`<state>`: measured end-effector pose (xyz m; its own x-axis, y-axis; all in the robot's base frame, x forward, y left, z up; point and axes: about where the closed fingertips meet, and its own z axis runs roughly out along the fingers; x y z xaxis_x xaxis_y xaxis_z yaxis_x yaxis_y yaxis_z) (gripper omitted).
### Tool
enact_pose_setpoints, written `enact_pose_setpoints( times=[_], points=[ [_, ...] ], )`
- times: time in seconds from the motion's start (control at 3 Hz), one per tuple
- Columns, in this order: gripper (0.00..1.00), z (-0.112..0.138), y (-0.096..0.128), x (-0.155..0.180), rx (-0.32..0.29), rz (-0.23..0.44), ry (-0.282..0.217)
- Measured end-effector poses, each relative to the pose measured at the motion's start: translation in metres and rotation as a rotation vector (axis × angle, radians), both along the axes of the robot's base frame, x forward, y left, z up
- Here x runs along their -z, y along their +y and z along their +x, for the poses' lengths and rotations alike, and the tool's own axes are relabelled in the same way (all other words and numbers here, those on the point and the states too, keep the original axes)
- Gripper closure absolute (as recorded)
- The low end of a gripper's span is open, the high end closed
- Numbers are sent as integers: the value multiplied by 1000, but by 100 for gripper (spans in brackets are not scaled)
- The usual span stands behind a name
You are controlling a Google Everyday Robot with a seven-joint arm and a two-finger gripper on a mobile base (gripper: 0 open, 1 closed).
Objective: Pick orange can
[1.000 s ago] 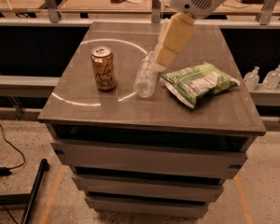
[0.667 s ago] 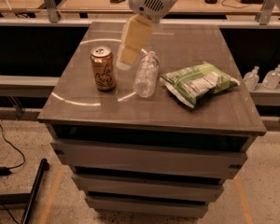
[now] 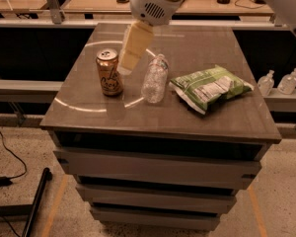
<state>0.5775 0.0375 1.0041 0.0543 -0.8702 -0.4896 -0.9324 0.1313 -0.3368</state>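
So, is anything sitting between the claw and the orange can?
Nothing visible. The claw hangs close beside the can, and the bottle lies on the claw's other side, away from the can.

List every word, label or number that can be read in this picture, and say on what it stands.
The can: dark cursive script, too blurred to read.
The green bag: white printed panel, too small to read.
The bottle: no readable text.
The gripper, close beside the can: no text.
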Motion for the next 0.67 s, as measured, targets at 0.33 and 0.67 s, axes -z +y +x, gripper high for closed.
enact_pose_setpoints(
  times=[0.33,0.67],
  points=[
    [0,24,19,16,-5,72,17],
    [0,48,41,41,-4,132,78]
  ],
)
